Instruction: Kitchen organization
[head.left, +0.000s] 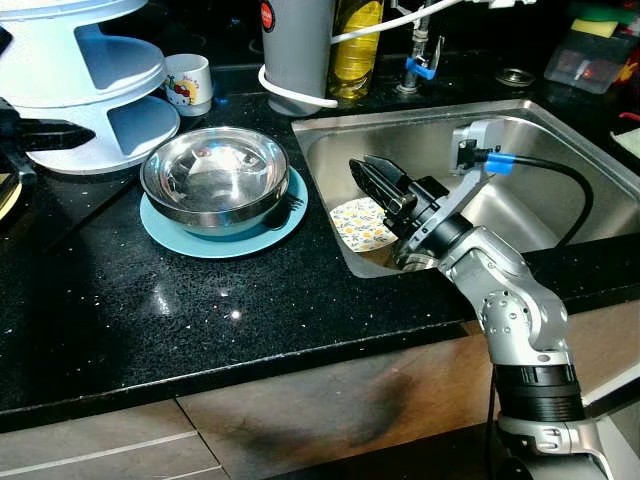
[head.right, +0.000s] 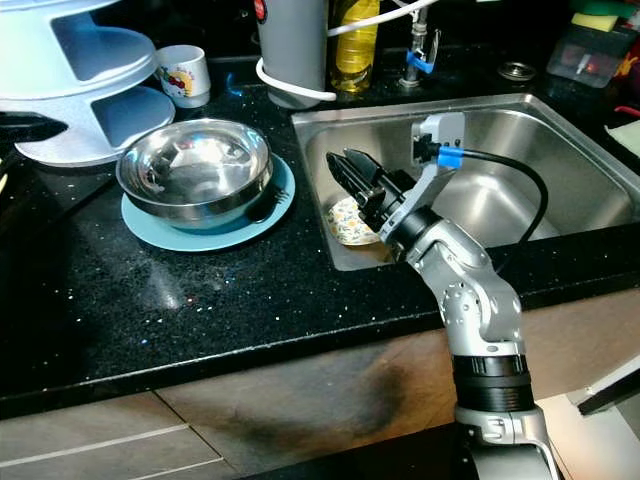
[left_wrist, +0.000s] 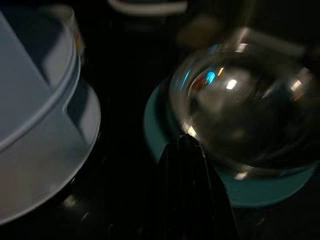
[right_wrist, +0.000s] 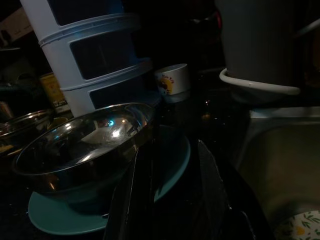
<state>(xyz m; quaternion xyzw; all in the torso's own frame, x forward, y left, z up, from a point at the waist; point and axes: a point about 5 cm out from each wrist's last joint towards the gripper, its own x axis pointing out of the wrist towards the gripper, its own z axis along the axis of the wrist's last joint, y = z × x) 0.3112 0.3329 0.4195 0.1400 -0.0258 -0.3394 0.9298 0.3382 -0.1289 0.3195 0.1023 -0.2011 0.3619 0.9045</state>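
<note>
A steel bowl (head.left: 215, 175) sits on a teal plate (head.left: 170, 235) on the black counter, with a dark fork (head.left: 292, 205) at the plate's right rim. My right gripper (head.left: 362, 163) hovers over the left part of the sink (head.left: 520, 125), pointing toward the bowl. It is open with nothing between its fingers (right_wrist: 132, 200). A flower-patterned dish (head.left: 360, 225) lies in the sink below it. My left gripper (left_wrist: 182, 144) is raised in front of the white tiered rack (head.left: 90, 70), its fingers together in one dark wedge.
A cartoon mug (head.left: 188, 82) stands behind the bowl. A grey canister (head.left: 297, 50), an oil bottle (head.left: 356, 45) and the tap (head.left: 420, 55) line the back. Plastic containers (head.left: 595, 55) sit at the back right. Bare counter (head.left: 150, 310) lies in front.
</note>
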